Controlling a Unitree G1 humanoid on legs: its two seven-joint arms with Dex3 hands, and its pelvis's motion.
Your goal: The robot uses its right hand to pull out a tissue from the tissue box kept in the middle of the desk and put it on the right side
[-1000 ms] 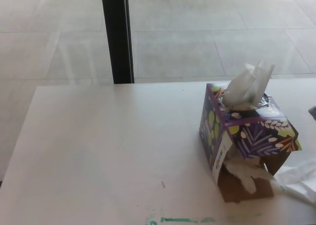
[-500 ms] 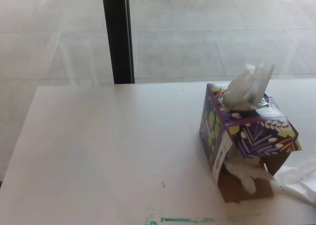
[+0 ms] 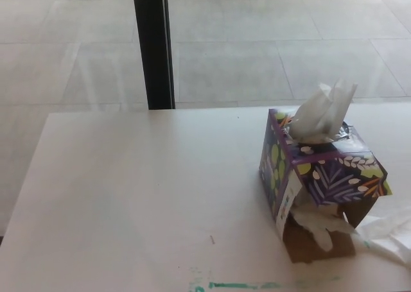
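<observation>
Right of the desk's [image 3: 128, 196] middle stands the purple patterned tissue box [image 3: 321, 176], upright, with a white tissue [image 3: 323, 114] sticking up from its top opening. More tissue [image 3: 319, 223] spills from the torn lower front, and a loose tissue [image 3: 388, 234] lies on the desk just beside the box, at the right edge. Nothing has shifted since the earlier frames. Neither robot hand shows, so their state cannot be told.
</observation>
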